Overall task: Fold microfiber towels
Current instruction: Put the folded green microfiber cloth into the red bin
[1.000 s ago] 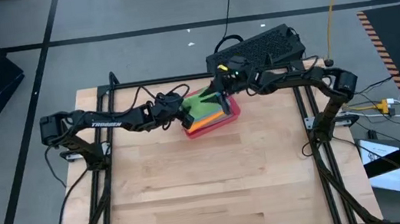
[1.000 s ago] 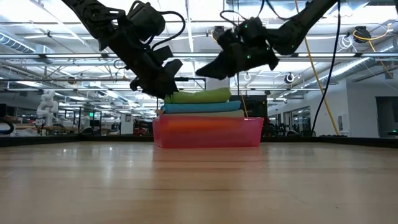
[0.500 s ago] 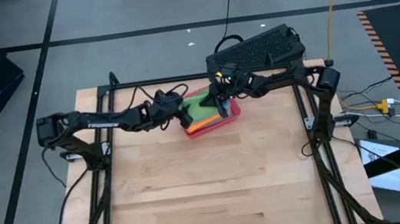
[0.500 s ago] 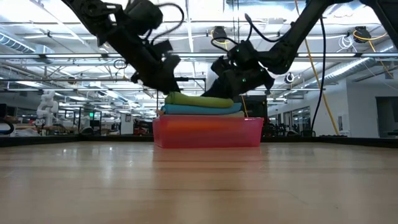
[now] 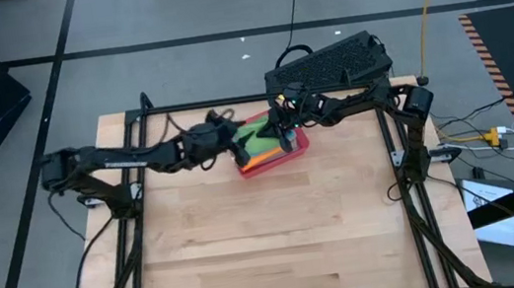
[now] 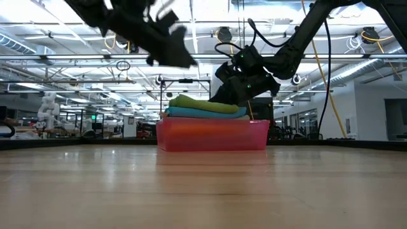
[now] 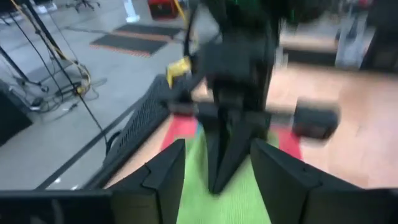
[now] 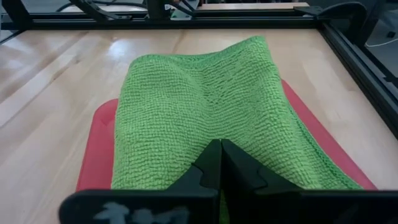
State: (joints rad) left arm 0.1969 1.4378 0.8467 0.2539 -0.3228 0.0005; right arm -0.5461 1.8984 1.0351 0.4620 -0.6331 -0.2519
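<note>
Left arm has lifted: its gripper (image 6: 168,48) was down at the stack a second ago, now sits clear above it at the 9 o'clock side, fingers spread, holding nothing. Right gripper (image 5: 285,136) has dropped from above onto the 3 o'clock edge of the bright green square microfiber towel (image 8: 205,118) and its fingers are now pressed together, apparently pinching the cloth. That towel tops the folded pile in the rigid red rectangular tray (image 5: 284,158), at 12 o'clock on the wooden tabletop (image 5: 270,242); a blue cloth (image 6: 206,112) shows directly beneath. Reads as a tidy-up of the last towel, so the folding looks nearly done.
</note>
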